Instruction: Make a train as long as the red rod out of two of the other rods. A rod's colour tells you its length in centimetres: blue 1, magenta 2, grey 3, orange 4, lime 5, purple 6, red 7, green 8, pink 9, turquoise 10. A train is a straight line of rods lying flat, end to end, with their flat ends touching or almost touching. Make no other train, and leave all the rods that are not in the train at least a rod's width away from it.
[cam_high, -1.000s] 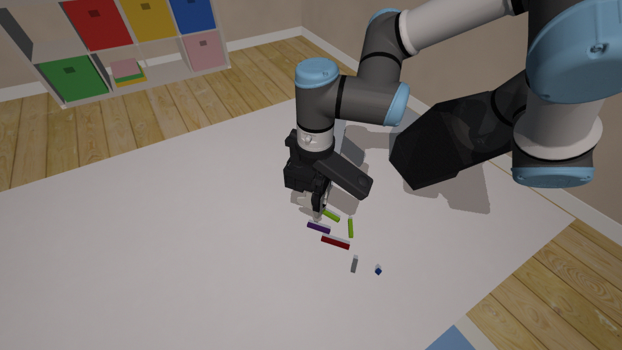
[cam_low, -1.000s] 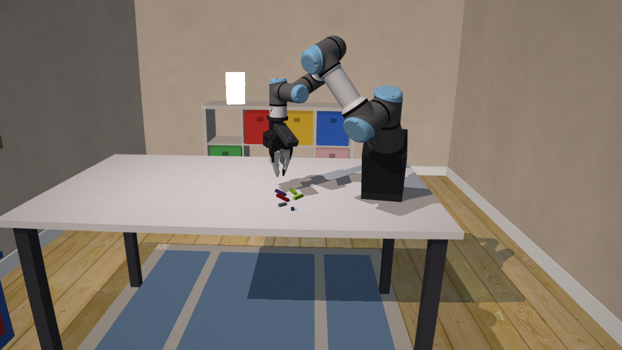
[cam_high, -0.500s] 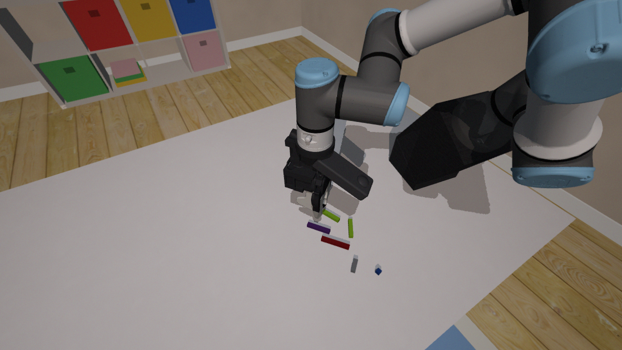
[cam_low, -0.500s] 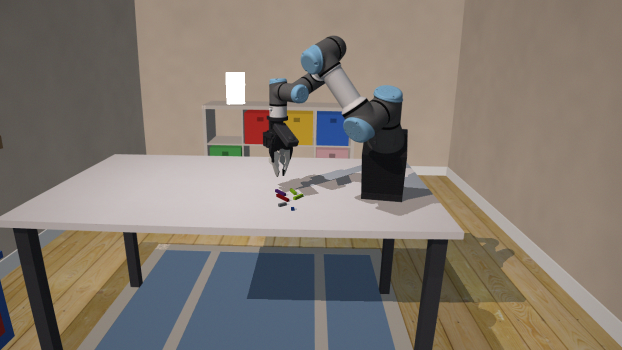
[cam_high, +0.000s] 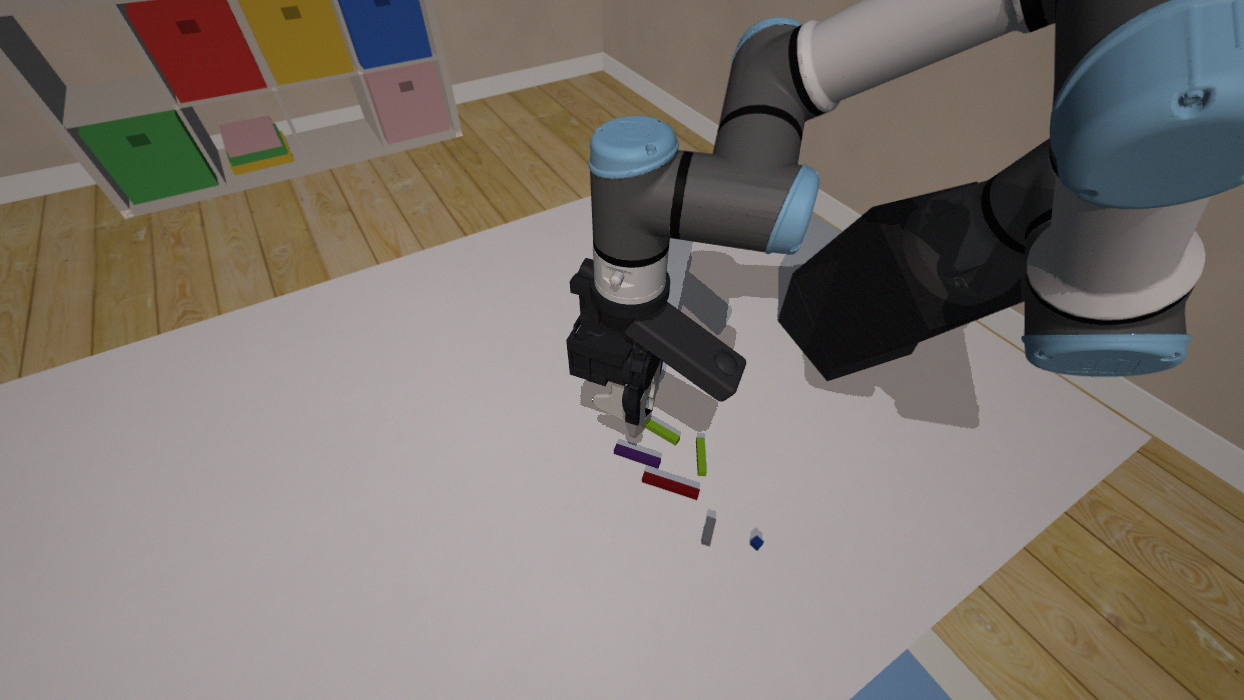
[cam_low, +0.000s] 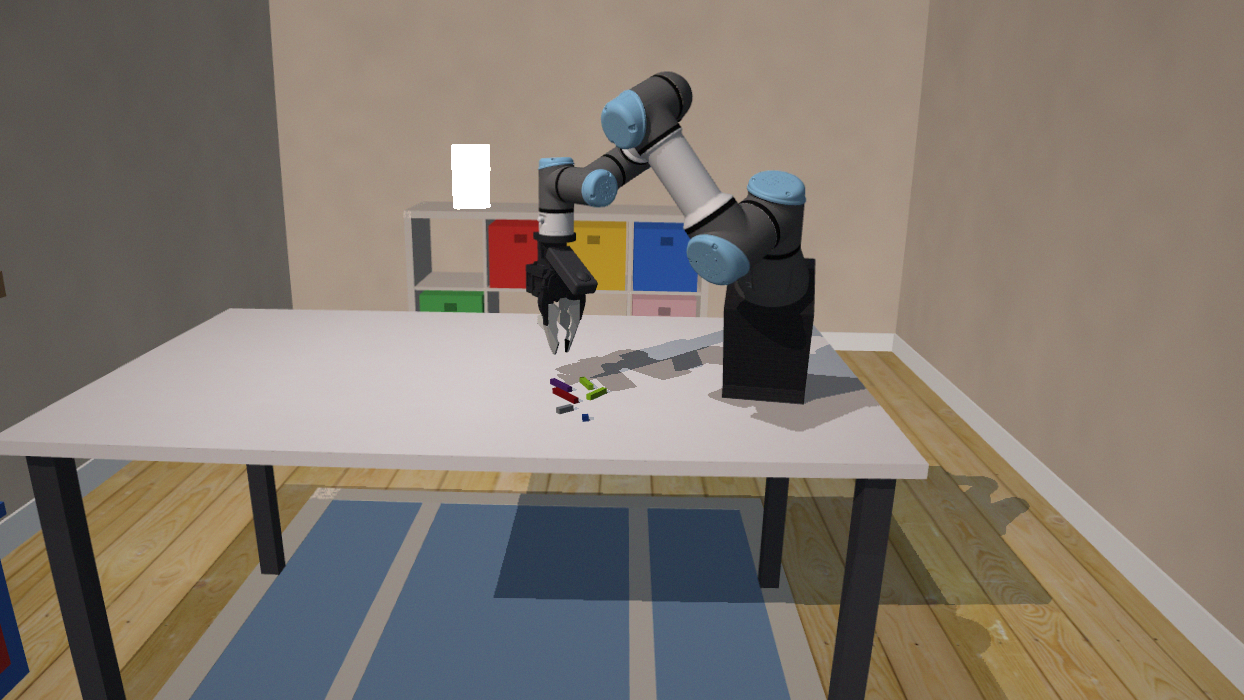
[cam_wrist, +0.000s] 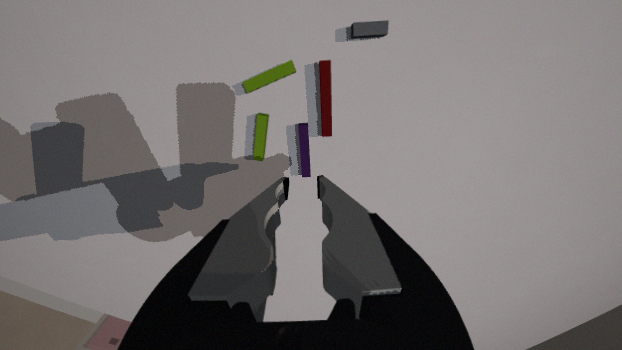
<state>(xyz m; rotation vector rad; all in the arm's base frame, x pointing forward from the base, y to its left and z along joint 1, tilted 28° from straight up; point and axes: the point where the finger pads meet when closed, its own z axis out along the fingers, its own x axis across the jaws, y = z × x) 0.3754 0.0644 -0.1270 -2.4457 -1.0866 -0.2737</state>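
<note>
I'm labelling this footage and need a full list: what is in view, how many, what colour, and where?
Rods: six, on the table; one red, one purple, two lime, one grey, one blue
Table: one, white top, mid-room
Shelf unit: one, pale, by the back wall
Bins: five, red, yellow, blue, green, pink, in the shelf unit
Lamp: one, glowing white, on the shelf unit
Rug: one, blue and beige, under the table
Arm: one, grey and light blue
Hand: one, black and grey, above the table
</note>
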